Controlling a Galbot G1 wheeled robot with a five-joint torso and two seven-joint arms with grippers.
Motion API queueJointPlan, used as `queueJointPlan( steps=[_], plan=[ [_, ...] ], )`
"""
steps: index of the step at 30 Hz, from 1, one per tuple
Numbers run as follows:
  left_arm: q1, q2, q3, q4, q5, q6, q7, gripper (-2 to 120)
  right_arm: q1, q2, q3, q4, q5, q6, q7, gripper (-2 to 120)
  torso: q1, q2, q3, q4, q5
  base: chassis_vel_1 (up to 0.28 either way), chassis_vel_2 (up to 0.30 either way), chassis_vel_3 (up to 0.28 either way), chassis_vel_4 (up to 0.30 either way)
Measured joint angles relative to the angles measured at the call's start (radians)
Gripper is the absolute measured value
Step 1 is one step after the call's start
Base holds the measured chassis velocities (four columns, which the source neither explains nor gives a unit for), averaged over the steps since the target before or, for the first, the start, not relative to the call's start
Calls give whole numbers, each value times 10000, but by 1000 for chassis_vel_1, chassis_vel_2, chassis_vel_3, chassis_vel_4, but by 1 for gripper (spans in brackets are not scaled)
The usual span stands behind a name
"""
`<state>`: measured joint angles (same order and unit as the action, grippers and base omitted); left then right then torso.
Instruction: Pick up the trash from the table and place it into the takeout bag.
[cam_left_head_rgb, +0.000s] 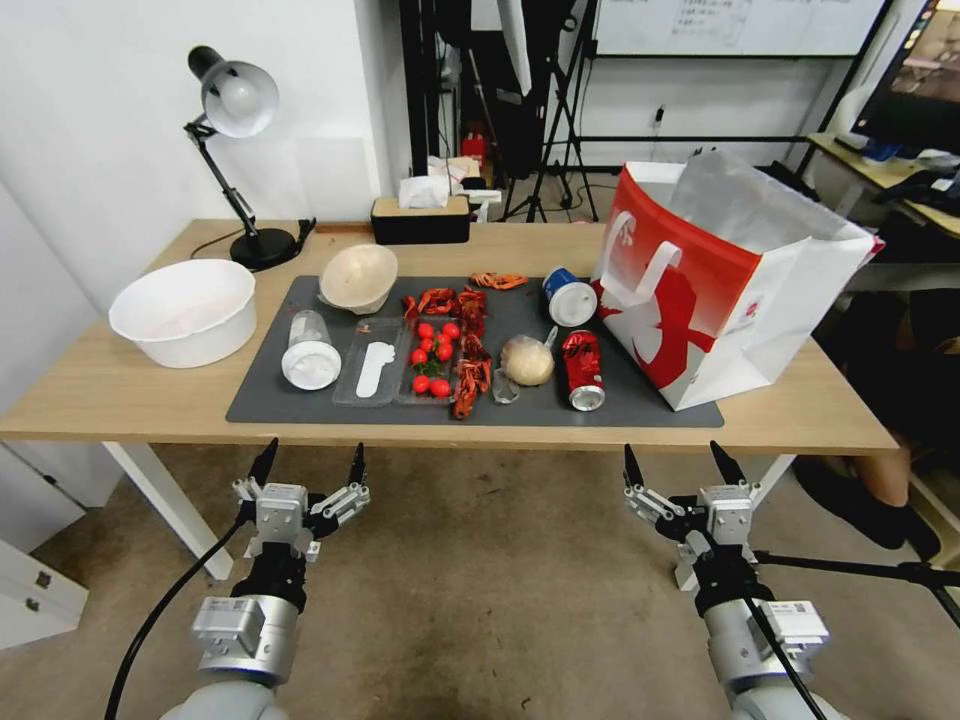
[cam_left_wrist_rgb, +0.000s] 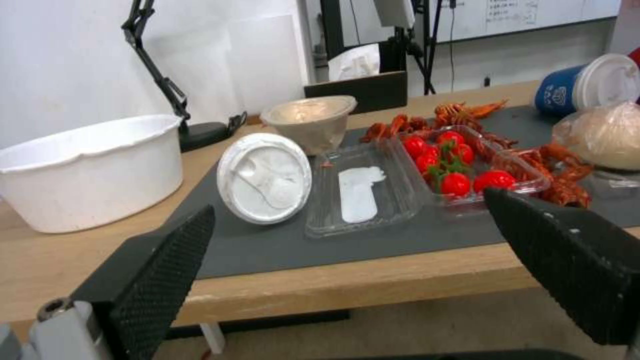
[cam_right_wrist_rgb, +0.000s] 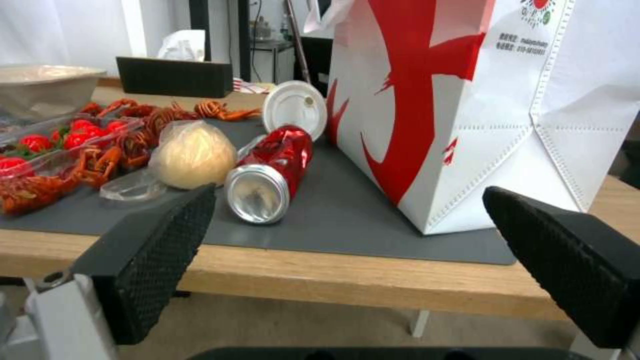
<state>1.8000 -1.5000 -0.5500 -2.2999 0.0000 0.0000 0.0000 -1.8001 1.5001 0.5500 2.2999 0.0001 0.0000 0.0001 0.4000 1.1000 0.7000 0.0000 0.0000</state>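
Note:
On the table's (cam_left_head_rgb: 120, 390) dark mat lies the trash: a red can (cam_left_head_rgb: 583, 369) (cam_right_wrist_rgb: 272, 172) on its side, a blue-and-white cup (cam_left_head_rgb: 569, 297) (cam_left_wrist_rgb: 587, 84) (cam_right_wrist_rgb: 294, 108) on its side, a bun in a clear plastic bag, a clear white-lidded cup (cam_left_head_rgb: 310, 350) (cam_left_wrist_rgb: 265, 177) and a beige bowl (cam_left_head_rgb: 358, 277) (cam_left_wrist_rgb: 312, 118). The red-and-white takeout bag (cam_left_head_rgb: 730, 265) (cam_right_wrist_rgb: 480, 100) stands open at the mat's right end. My left gripper (cam_left_head_rgb: 310, 463) (cam_left_wrist_rgb: 347, 245) and right gripper (cam_left_head_rgb: 675, 463) (cam_right_wrist_rgb: 347, 240) hang open in front of the table's front edge, holding nothing.
A large white bowl (cam_left_head_rgb: 184, 311) (cam_left_wrist_rgb: 83, 170) sits at the left. A clear tray of cherry tomatoes (cam_left_head_rgb: 430, 358) (cam_left_wrist_rgb: 460, 167) and crayfish shells (cam_left_head_rgb: 470, 340) lie mid-mat. A desk lamp (cam_left_head_rgb: 235, 110) and tissue box (cam_left_head_rgb: 420, 218) stand at the back.

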Motion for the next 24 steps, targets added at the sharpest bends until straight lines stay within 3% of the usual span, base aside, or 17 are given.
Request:
queueJointPlan(
  steps=[24],
  plan=[
    [0,0,0,0,0,0,0,100,0,-1,0,0,0,0,0,100,-1,0,0,0,0,0,0,0,0]
  ],
)
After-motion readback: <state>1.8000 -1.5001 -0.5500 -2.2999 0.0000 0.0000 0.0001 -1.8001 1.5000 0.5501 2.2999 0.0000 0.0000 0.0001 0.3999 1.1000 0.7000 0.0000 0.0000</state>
